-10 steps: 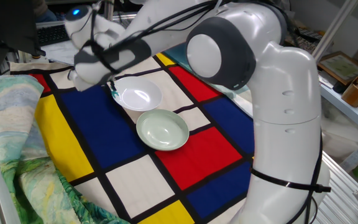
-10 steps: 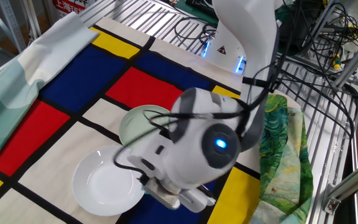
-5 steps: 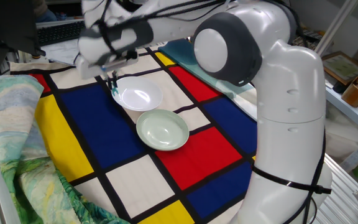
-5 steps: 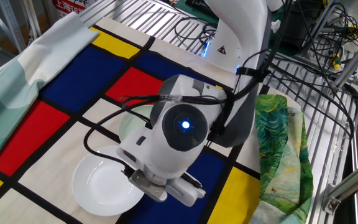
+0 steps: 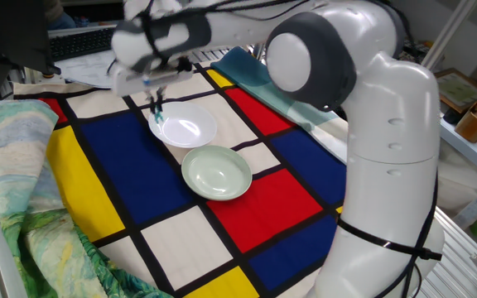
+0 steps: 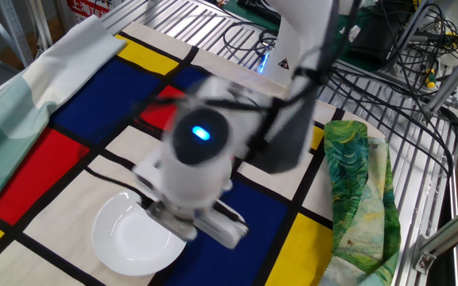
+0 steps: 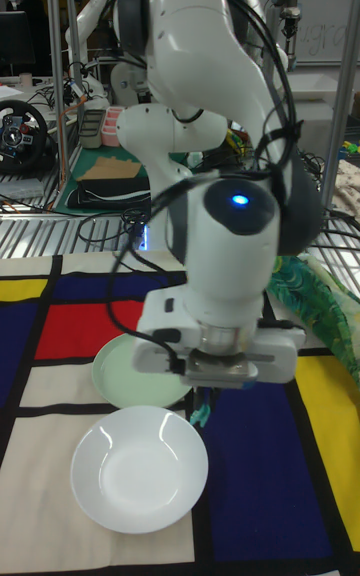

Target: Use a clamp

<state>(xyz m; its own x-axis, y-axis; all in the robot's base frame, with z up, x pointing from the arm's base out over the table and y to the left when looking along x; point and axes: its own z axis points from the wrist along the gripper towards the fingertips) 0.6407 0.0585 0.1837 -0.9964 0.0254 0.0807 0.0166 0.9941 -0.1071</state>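
- Table (image 5: 23,178): covered by checked cloth (image 5: 122,178), red, blue, yellow, white.
- White bowl (image 5: 185,128) on cloth.
- Pale green bowl (image 5: 216,173), just beside it.

Arm (image 6: 205,159) motion-blurred — hand (image 7: 205,406) mostly hidden.

Bright, even indoor light; motion-blurred arm (image 6: 213,151); glare on white bowl (image 5: 184,127).

- The arm (image 5: 387,149) has glossy white rounded shells, filling the right of one fixed view.
- Dark grey caps cover its joints (image 5: 305,58).
- Black cables (image 7: 275,106) loop along the links.
- A blue light (image 7: 238,201) glows at frame centre in the tall fixed view.
- The wrist (image 6: 193,159) is motion-blurred; markings probably unreadable.
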